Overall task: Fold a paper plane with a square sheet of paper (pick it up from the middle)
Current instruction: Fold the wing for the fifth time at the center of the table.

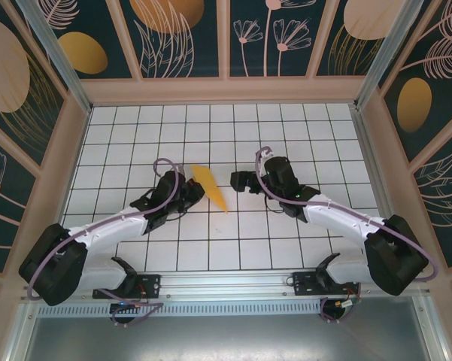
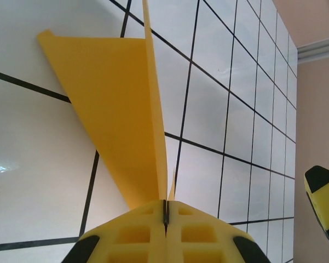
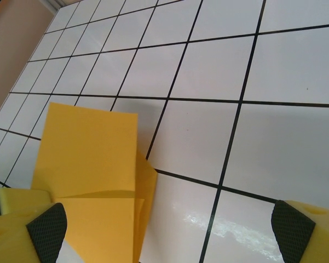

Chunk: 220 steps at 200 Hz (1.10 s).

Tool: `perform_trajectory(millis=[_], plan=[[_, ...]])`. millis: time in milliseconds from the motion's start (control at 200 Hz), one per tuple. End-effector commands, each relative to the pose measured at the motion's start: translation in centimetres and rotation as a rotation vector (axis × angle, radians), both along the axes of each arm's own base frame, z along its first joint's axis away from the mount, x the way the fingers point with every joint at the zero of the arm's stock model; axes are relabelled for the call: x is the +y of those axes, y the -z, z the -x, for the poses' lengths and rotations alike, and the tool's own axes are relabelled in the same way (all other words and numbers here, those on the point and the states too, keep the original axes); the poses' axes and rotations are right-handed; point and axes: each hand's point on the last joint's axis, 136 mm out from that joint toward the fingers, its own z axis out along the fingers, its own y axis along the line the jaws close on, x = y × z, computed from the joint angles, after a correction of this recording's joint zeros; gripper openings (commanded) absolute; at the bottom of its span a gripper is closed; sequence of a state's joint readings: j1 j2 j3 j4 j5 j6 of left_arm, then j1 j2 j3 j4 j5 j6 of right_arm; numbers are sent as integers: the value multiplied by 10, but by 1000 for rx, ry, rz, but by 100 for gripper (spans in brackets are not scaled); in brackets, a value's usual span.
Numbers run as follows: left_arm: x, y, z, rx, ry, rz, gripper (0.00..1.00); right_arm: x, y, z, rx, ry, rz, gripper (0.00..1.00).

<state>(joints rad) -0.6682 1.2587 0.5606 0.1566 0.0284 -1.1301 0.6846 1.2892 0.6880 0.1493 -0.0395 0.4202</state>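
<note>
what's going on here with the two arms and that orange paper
Two robot arms are working on a paper plane on the tiled table. The left gripper is shut on the plane, pinching it at its centre crease with a wing spreading out to one side. The right gripper is wide open just beside the plane, holding nothing. The paper is already folded into a narrow pointed shape.

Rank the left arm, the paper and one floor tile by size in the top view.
1. left arm, by far the largest.
2 and 3. paper and tile: unranked; the paper looks longer but narrower, so roughly alike.
</note>
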Motion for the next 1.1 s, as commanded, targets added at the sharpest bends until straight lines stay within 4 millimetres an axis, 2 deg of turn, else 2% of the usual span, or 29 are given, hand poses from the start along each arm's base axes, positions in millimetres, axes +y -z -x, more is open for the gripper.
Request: perform_trajectory(millis=[0, 105, 175, 245, 345, 430, 600, 886, 1096], plan=[[13, 7, 9, 16, -6, -70, 0, 3, -18, -3, -84, -6, 23, 99], [13, -2, 6, -6, -3, -85, 0, 4, -20, -7, -110, 10, 34, 99], [14, -1, 1, -14, -6, -119, 0, 5, -18, -8, -119, 7, 38, 99], [12, 8, -2, -4, 3, -141, 0, 8, -10, -10, -103, -1, 57, 99], [7, 22, -3, 14, 18, -138, 0, 12, 11, -10, -54, -23, 117, 97], [6, 35, -2, 34, 8, -129, 0, 18, 18, -2, -87, -61, 127, 94], [5, 49, 1, 65, 11, -119, 0, 27, 10, 16, -248, -127, 133, 88], [5, 39, 4, 75, 2, -96, 0, 47, 23, 50, -398, -308, 145, 83], [18, 36, 13, 80, -27, -102, 0, 71, 26, 72, -473, -453, 149, 82]])
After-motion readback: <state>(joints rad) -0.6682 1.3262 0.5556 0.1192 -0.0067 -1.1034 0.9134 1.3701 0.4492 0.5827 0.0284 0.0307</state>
